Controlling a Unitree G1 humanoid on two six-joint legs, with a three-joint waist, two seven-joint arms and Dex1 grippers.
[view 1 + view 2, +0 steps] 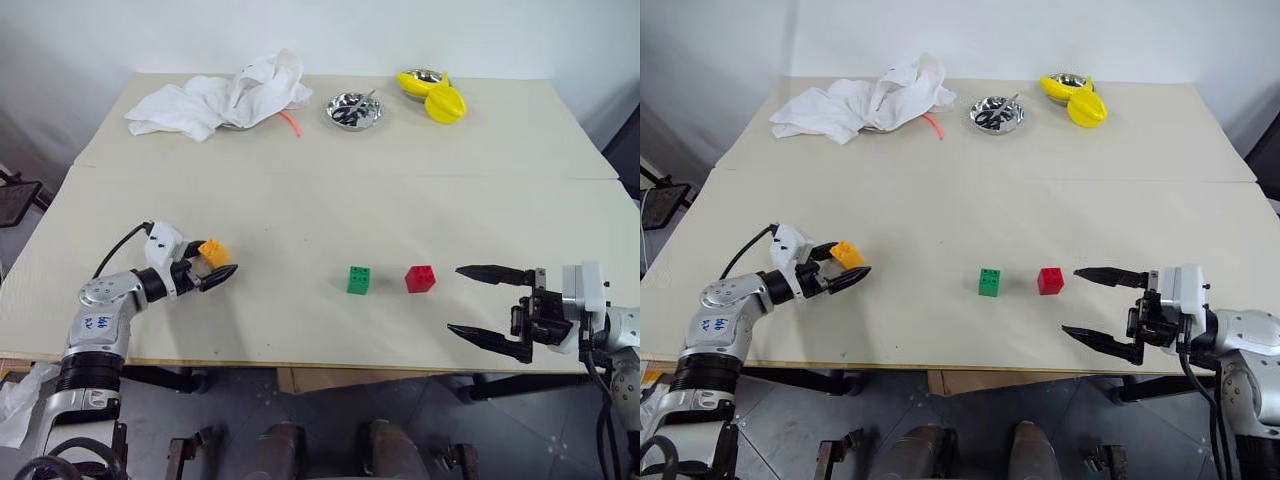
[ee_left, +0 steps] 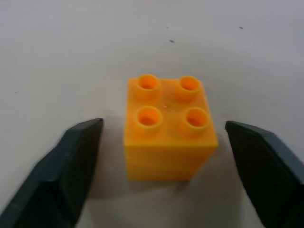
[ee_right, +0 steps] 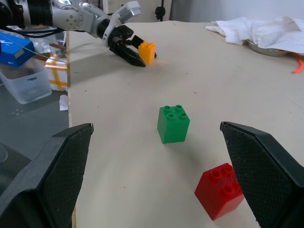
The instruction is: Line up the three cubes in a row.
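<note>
On the table's left part sits the orange cube (image 1: 213,250), studs up. My left gripper (image 1: 218,262) is open and straddles it, one black finger on each side; in the left wrist view a gap of bare table shows between each fingertip (image 2: 83,142) and the orange cube (image 2: 166,128). The green cube (image 1: 359,280) and the red cube (image 1: 420,278) stand side by side near the front middle, a small gap apart. Right of the red cube, my right gripper (image 1: 455,299) hovers open and empty, pointing left toward it.
At the back of the table (image 1: 300,200) lie a crumpled white cloth (image 1: 220,100), a metal dish holding scissors (image 1: 352,110) and yellow objects (image 1: 435,95) by a second dish. The table's front edge runs nearer to me than both grippers.
</note>
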